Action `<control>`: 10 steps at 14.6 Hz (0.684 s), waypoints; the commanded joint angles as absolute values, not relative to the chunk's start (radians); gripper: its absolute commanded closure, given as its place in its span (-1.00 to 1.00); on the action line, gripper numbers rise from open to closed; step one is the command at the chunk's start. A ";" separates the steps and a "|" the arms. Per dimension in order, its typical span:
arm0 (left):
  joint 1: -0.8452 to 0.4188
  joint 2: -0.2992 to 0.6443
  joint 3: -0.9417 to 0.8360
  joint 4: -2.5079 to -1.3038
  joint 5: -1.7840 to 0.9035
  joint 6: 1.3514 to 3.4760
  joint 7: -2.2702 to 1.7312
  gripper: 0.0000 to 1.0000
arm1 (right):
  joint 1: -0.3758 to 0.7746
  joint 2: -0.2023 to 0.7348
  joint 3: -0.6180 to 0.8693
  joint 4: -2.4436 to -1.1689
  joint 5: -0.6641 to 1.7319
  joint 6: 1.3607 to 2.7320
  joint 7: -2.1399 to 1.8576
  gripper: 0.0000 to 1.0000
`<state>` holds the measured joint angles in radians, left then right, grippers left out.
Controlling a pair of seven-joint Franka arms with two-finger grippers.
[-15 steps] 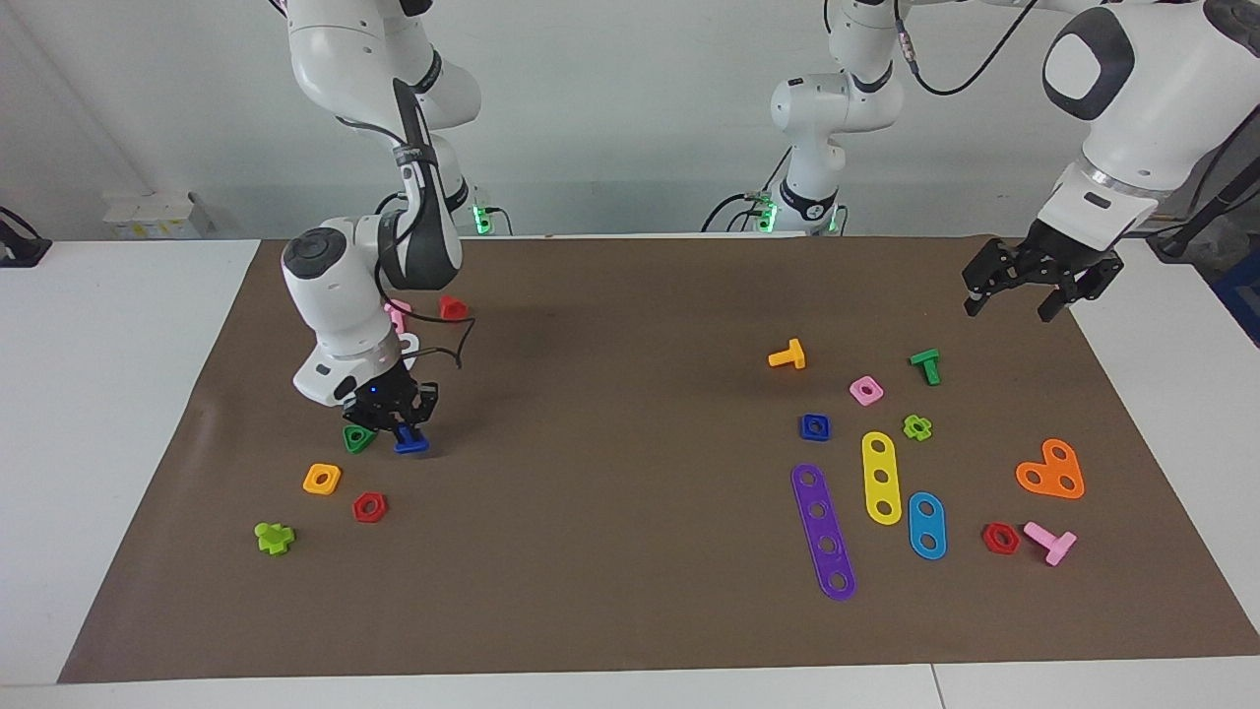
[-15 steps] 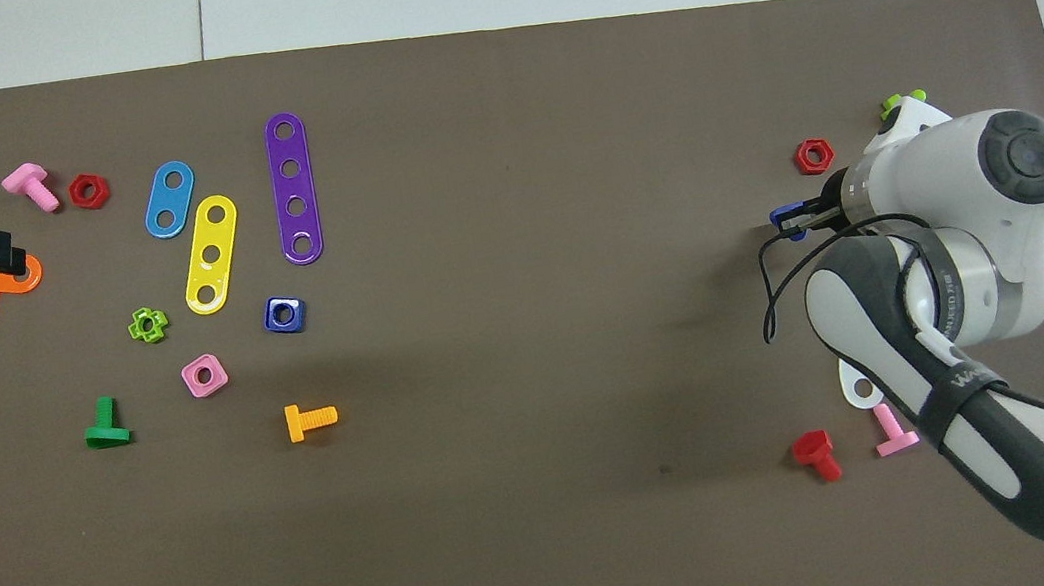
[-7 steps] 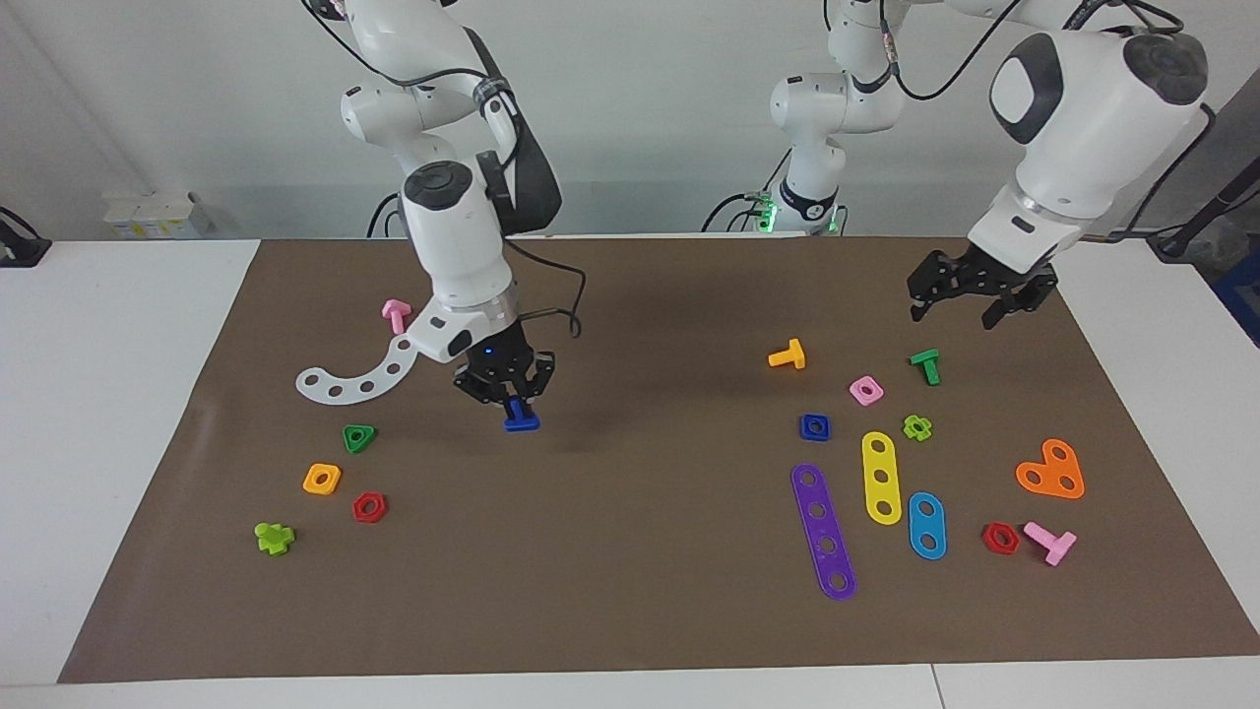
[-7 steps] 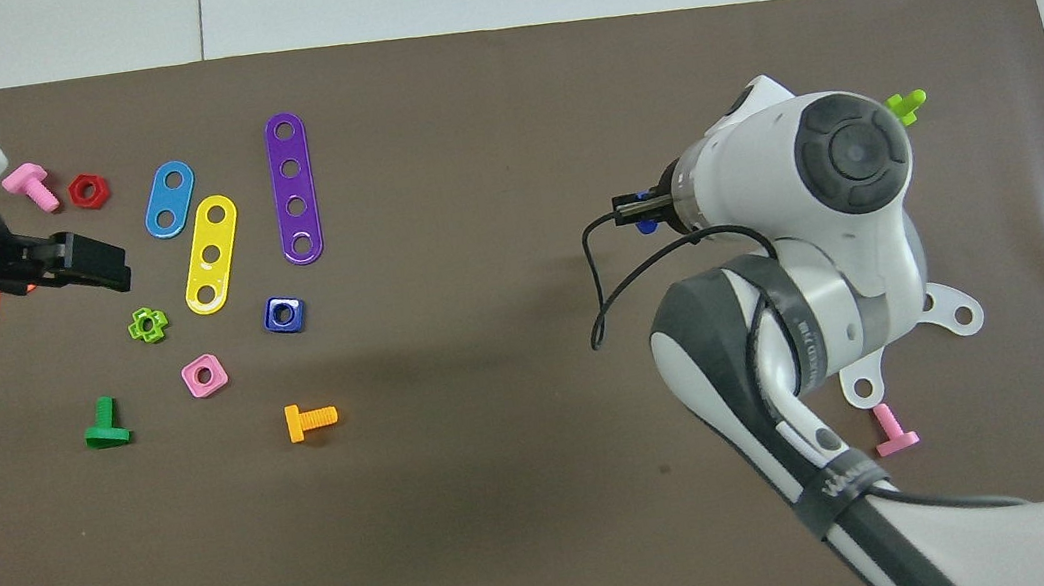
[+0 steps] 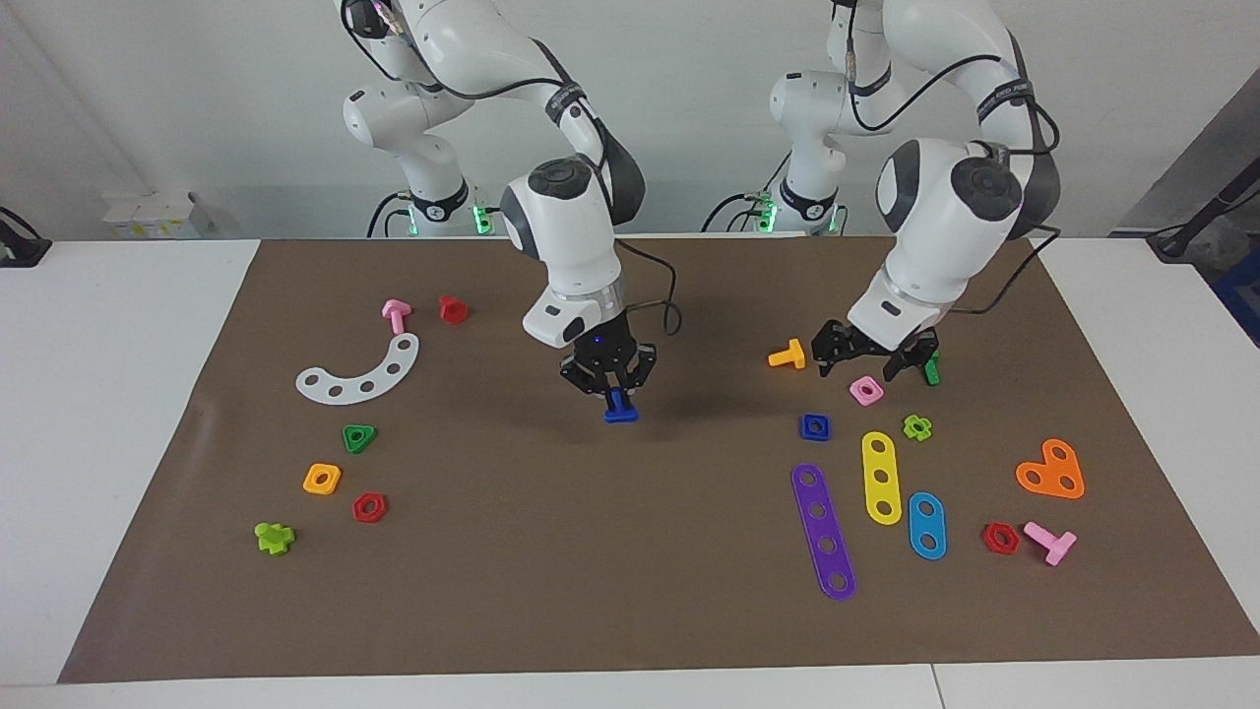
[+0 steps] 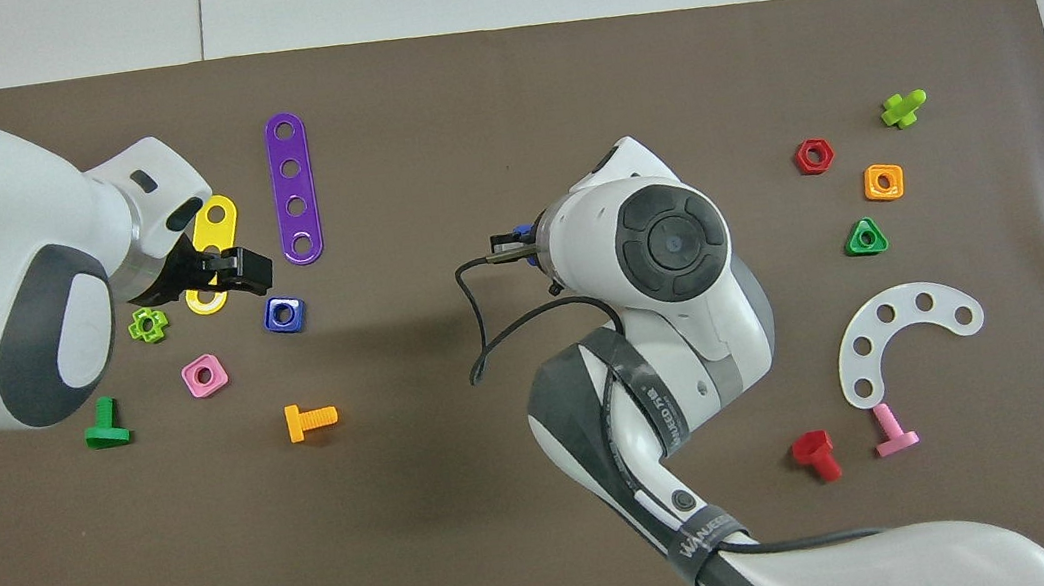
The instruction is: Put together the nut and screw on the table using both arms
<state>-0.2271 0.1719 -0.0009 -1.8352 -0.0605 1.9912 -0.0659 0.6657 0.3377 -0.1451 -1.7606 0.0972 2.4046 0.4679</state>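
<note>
The nut (image 5: 814,426) lies flat on the desk's (image 5: 630,551) brown mat toward the left arm's end, just beside the pink square nut (image 5: 866,391) and the purple strip (image 5: 823,532), while the screw (image 5: 620,410) is held head-down over the middle of the mat, clenched in the right claw (image 5: 610,386). The left claw (image 5: 871,359) is seen released, hanging over the yellow strip. For a clean pick, it is judged that the left claw should be centred over the nut's flat sides and lowered straight, so that its neighbours are not nudged.
</note>
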 commanded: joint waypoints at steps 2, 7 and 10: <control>-0.241 0.186 0.011 -1.950 -0.074 2.124 -0.074 -0.86 | 0.725 0.428 -0.146 -1.732 0.106 2.491 0.540 1.00; -0.245 0.279 0.011 -2.009 -0.075 2.310 -0.089 -0.77 | 0.775 0.554 -0.146 -1.672 0.097 2.546 0.607 1.00; -0.245 0.290 0.011 -2.023 -0.075 2.332 -0.084 -0.76 | 0.779 0.557 -0.146 -1.674 0.097 2.557 0.614 1.00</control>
<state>-0.2299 0.2946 -0.0009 -2.0055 -0.0608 2.3047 -0.0779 0.7800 0.5478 -0.1440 -1.6987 0.0967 2.5561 0.5928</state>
